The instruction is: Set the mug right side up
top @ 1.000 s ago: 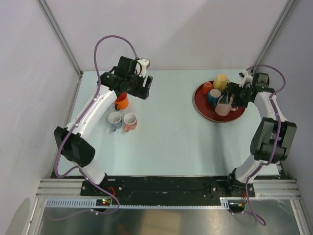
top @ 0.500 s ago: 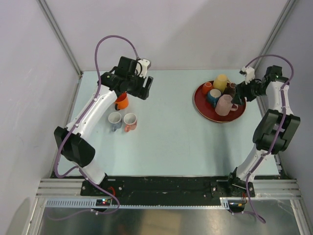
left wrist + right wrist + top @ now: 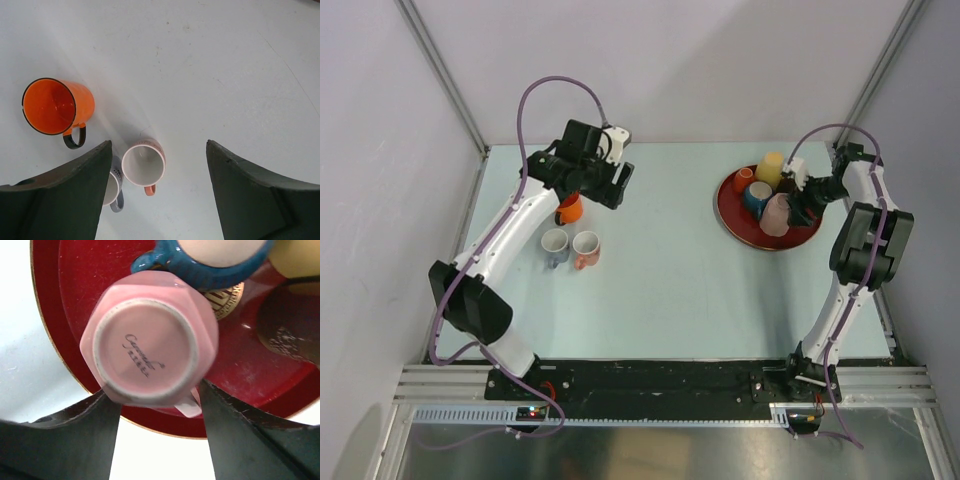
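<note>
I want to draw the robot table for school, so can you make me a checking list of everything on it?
Surface: pale table, no spills seen.
Job's things: pink mug upside down on red plate.
Clutter: blue mug, yellow mug and others share the plate; orange mug, white mug and grey-handled mug upright on the table.
Grippers: left fingers open, holding nothing; right fingers either side of the pink mug, grip unclear.
Cables: purple cables loop over both arms.
Surroundings: plain walls, metal frame.
</note>
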`<state>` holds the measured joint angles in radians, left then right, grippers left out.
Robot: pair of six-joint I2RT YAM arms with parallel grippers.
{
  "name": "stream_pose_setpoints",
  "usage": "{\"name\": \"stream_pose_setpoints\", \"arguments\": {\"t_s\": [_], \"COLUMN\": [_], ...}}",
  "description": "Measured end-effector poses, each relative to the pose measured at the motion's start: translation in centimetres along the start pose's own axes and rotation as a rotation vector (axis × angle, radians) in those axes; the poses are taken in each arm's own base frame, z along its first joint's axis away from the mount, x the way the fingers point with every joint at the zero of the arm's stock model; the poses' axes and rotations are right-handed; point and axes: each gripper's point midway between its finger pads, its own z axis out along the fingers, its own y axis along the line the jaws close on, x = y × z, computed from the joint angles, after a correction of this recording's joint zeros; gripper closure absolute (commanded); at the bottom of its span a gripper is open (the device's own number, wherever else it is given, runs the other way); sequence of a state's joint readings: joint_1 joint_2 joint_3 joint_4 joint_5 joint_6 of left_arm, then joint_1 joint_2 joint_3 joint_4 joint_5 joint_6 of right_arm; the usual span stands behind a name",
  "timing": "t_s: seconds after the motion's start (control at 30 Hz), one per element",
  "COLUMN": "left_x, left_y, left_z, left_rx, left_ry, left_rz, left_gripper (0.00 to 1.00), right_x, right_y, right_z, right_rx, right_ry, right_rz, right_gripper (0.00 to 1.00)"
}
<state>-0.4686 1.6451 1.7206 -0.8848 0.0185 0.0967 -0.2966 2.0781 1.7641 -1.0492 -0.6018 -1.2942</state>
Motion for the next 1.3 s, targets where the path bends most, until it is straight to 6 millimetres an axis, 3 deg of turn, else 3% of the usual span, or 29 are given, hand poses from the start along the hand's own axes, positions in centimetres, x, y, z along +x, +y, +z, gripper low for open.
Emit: {"name": "stream_pose_setpoints", "arguments": {"t_s": [0.1, 0.27, 0.43, 0.57, 0.7, 0.77, 0.83, 1.0, 1.17, 1.3], "left_x": [0.1, 0.0, 0.0, -0.1, -0.4, -0.9, -1.6, -4.3, -8.7, -12.1], "left_y": [-0.2, -0.2, -0.2, -0.2, -0.2, -0.2, -0.1, 0.6, 1.8, 3.4], "left_z": [-0.2, -0.2, -0.2, -0.3, -0.5, -0.6, -0.7, -1.0, -2.3, -4.3], "left_rx": [0.002, 0.0, -0.001, -0.001, -0.001, -0.003, -0.004, -0.01, 0.082, 0.231], "left_ry": [-0.001, -0.003, -0.003, -0.006, -0.016, -0.027, -0.042, -0.098, -0.216, -0.338], "left_rz": [0.013, 0.024, 0.024, 0.024, 0.025, 0.025, 0.025, 0.005, -0.14, -0.285], "left_gripper": [0.2, 0.21, 0.2, 0.2, 0.2, 0.2, 0.2, 0.16, 0.14, 0.14], "right_x": [0.5, 1.3, 2.6, 2.7, 2.1, 0.4, -2.7, -12.6, -22.8, -29.4], "right_y": [0.7, 1.1, 1.7, 2.8, 5.4, 7.0, 8.4, 12.0, 14.8, 15.5], "right_z": [1.2, 1.7, 2.3, 2.0, 1.0, -0.1, -1.4, -3.7, -3.5, -4.2], "right_rx": [-0.039, -0.05, -0.04, -0.033, -0.055, -0.065, -0.057, -0.069, -0.138, -0.21], "right_ry": [0.029, 0.057, 0.092, 0.095, 0.102, 0.08, 0.021, -0.19, -0.411, -0.599], "right_rz": [-0.012, -0.004, 0.037, 0.066, 0.114, 0.135, 0.142, 0.14, 0.189, 0.301], "right_gripper": [0.45, 0.73, 0.96, 1.0, 1.0, 1.0, 1.0, 1.0, 1.0, 1.0]}}
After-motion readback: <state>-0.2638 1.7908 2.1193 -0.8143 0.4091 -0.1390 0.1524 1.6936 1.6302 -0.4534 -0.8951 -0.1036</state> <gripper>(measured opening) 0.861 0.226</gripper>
